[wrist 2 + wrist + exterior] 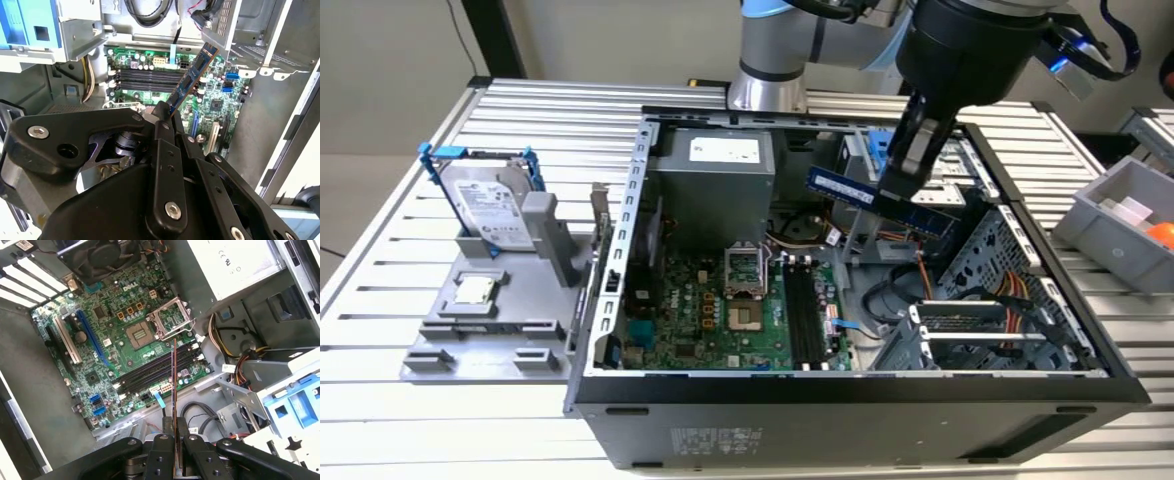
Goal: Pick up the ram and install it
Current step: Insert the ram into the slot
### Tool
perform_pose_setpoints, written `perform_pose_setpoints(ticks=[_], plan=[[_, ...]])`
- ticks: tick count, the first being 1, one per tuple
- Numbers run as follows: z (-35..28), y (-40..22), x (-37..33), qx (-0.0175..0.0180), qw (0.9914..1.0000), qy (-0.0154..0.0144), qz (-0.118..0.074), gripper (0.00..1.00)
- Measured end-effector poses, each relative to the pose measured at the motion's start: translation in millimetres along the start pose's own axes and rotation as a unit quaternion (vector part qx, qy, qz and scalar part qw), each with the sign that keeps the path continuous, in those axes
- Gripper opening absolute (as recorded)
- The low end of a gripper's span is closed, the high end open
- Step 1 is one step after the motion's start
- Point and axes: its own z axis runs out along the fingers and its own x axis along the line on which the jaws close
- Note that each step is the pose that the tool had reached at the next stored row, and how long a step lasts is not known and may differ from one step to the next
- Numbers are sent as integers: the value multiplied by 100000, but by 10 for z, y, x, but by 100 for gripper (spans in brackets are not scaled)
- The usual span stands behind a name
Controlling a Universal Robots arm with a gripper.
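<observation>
Blue-green ram [841, 187] pinched between fingers [163, 454] above computer case [854, 420].

The hand [164, 116] looks matt black; the table [440, 430], ribbed metal.

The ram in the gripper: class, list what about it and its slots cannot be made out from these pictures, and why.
1. The ram, held end: in the second wrist view it is hidden inside the gripper.
2. Its chip faces: in the first wrist view the stick is edge-on, so neither face can be seen.
3. The memory slots, end latches: in the exterior view they are too small to tell whether they are open or closed.
</observation>
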Motion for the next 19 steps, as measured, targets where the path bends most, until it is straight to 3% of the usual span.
perform_pose_setpoints(ticks=[11, 19], plan=[[0, 0, 0, 14, 99967, -93, 2550, 0], [0, 0, 0, 27, 99881, -185, 4866, 0]])
